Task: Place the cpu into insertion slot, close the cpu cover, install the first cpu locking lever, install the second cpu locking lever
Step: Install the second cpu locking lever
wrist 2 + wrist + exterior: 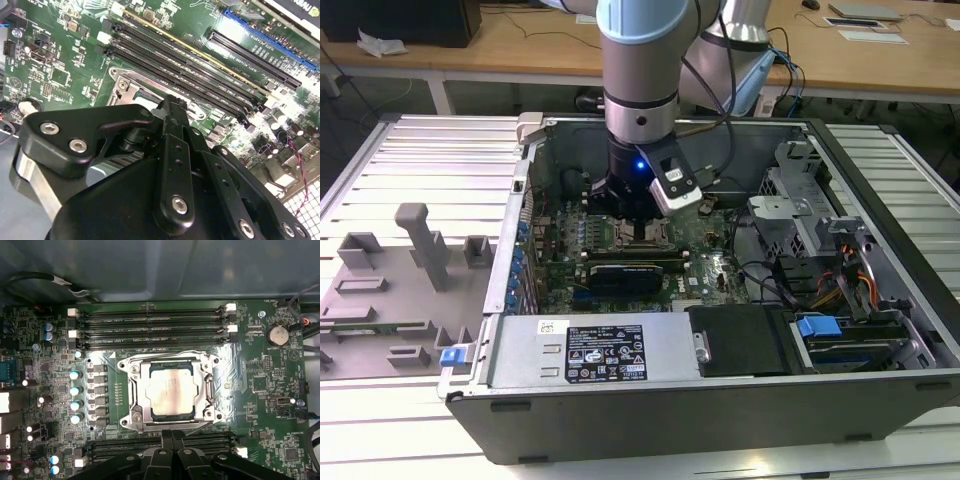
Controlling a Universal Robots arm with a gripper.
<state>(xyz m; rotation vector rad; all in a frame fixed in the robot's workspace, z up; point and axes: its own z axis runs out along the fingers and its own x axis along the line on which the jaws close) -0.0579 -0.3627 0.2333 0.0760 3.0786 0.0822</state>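
The cpu (170, 392), a pale silvery square, lies flat in the insertion slot (131, 416) on the green motherboard. The cpu cover (136, 390), a grey metal frame, lies down around it, and the chip shows through its window. Thin metal rods run along two edges of the frame; I cannot tell whether they are latched. My gripper (172, 432) hangs just beside the socket's edge, black fingers pressed together, nothing between them. In the second wrist view the gripper (172, 102) covers most of the slot (127, 90). In the exterior view the gripper (632, 212) stands over the slot (642, 237) inside the open computer case.
Long black memory slots (150, 320) flank the socket on two sides. A black card (630, 272), the grey power supply (600, 350), a drive cage (800, 215) and cables (840, 280) crowd the case. A grey fixture plate (390, 290) lies at the exterior view's left.
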